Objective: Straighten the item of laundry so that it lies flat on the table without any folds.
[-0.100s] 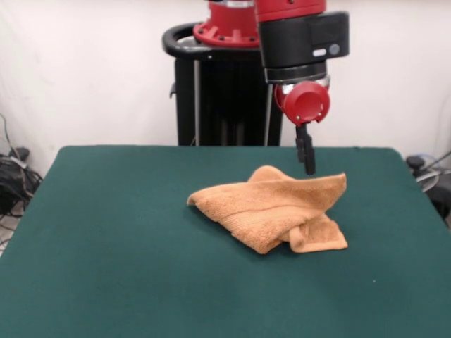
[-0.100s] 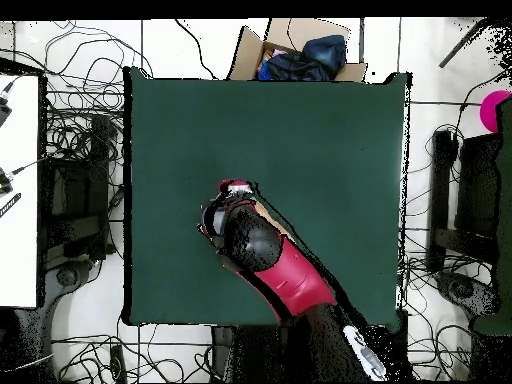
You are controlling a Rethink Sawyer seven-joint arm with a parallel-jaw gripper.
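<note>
Green felt of the counter (image 1: 106,282) fills the foreground of the front view, bare up to the orange-tan towel (image 1: 271,211), which lies crumpled a little right of the middle. The towel is folded over itself: a broad upper layer runs from a pointed corner at the left to a raised corner at the right, a woven band crosses it slantwise, and a smaller flap pokes out underneath at the lower right. A rounded hump stands at its far edge. Above that far right part hangs the gripper (image 1: 308,158), a thin dark pair of fingers under a red round wrist piece and the black and red arm (image 1: 303,35). Its tip appears just at the towel's upper edge; it is clear of the cloth, and the fingers are open, seen edge-on as one narrow stem, with nothing visibly pinched between them. Behind stands the black pedestal (image 1: 218,98) against a pale wall.

From overhead, the arm (image 2: 275,265) reaches in from the bottom edge toward the counter's (image 2: 330,130) middle and covers nearly all of the towel (image 2: 268,215), of which only a thin orange strip shows beside the wrist. A cardboard box (image 2: 295,50) with dark blue cloth sits beyond the counter's top edge, and cables sprawl over the floor (image 2: 80,100) around it.
</note>
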